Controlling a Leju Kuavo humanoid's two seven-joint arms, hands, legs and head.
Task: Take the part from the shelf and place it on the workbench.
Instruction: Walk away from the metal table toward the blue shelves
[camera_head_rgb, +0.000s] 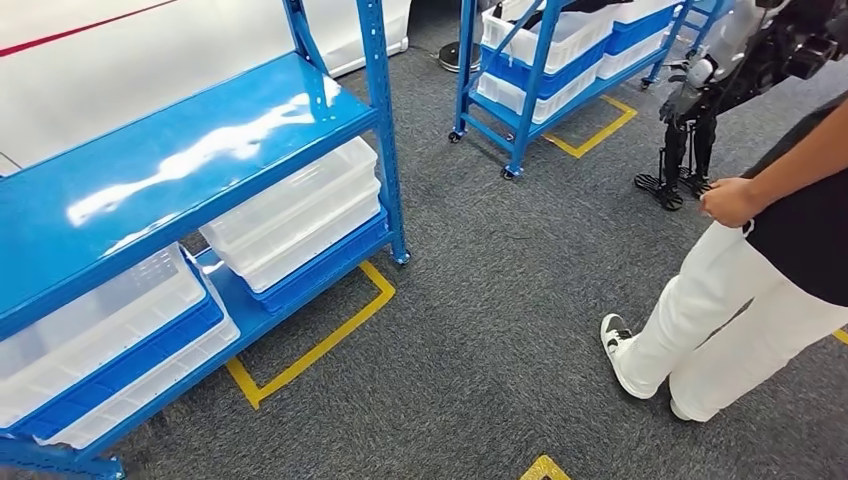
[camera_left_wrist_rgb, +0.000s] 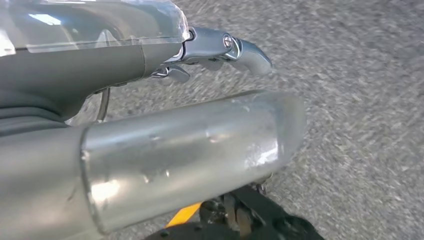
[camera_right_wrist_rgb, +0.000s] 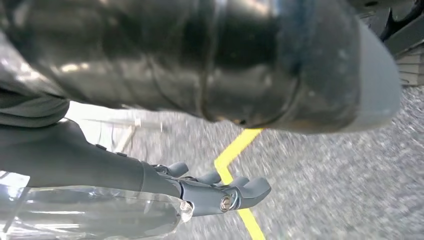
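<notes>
Facing: a blue shelf (camera_head_rgb: 200, 140) at the left of the head view, its glossy top board bare.
Bins: white bins (camera_head_rgb: 300, 205) nested with blue ones on the shelf's lower level; another stack (camera_head_rgb: 100, 330) sits further left on the same level.
Part: I cannot tell where it is; what the bins hold is not clear enough to read.
Second shelf (camera_head_rgb: 530, 90): blue, on castors, well behind the first, carrying white and blue bins.
Floor: grey carpet (camera_head_rgb: 500, 300) with yellow tape (camera_head_rgb: 320, 345) marking the corner beside the near shelf.
Left hand (camera_left_wrist_rgb: 165, 55): over the carpet, holding nothing; its fingers (camera_left_wrist_rgb: 235, 47) are slightly curved and stand apart from the thumb (camera_left_wrist_rgb: 190, 150).
Right hand (camera_right_wrist_rgb: 150, 180): over the carpet and a yellow line (camera_right_wrist_rgb: 235, 150), holding nothing; its fingers (camera_right_wrist_rgb: 240, 192) are loosely bent, with a wide gap to the thumb (camera_right_wrist_rgb: 225, 60).
Person (camera_head_rgb: 760, 270): at the right in white trousers and a dark top, one hand (camera_head_rgb: 730, 200) at the hip.
Other robot (camera_head_rgb: 700, 110): dark-legged, standing at the upper right near the second shelf.
</notes>
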